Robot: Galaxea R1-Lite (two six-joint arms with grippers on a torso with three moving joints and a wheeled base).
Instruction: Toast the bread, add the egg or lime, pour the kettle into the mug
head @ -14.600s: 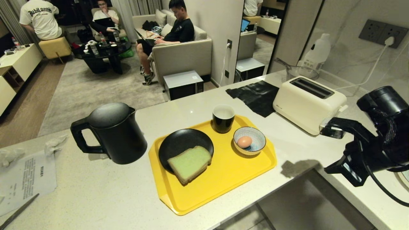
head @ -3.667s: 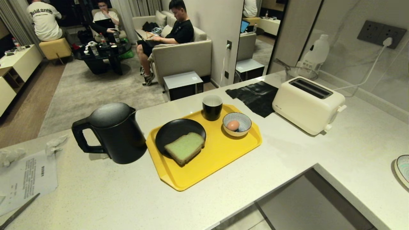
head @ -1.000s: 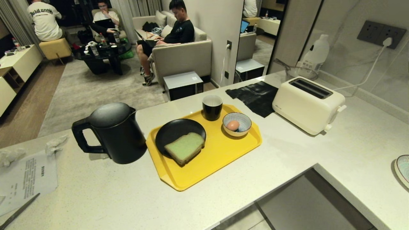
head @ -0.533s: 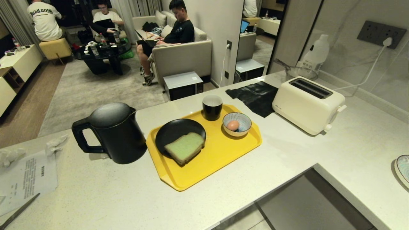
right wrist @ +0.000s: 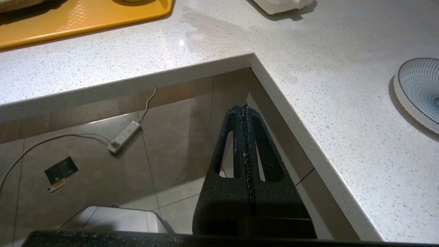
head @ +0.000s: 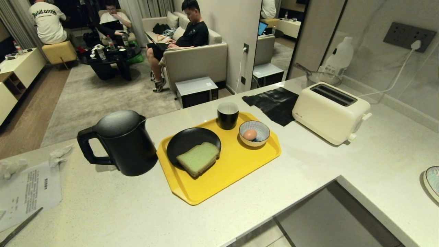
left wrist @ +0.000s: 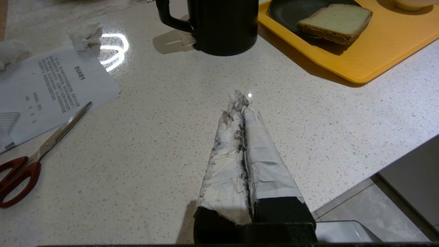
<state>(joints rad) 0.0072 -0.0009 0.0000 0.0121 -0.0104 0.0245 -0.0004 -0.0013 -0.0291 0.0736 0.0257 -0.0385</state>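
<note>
The left gripper [left wrist: 241, 103] is held above bare counter [head: 308, 161], its taped fingers pressed together, with the kettle [left wrist: 223, 25] and the pale green, brown-crusted bread [left wrist: 334, 19] seen well ahead on the yellow tray [left wrist: 377, 51]. The right gripper [right wrist: 245, 108], fingers likewise pressed together and empty, is parked off the counter's edge, over the floor.

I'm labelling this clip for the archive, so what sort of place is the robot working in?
Most likely a kitchen counter in an apartment or hotel suite, open to a lounge. A cream toaster and a black kettle stand on the speckled countertop, and people sit around a grey sofa beyond.
</note>
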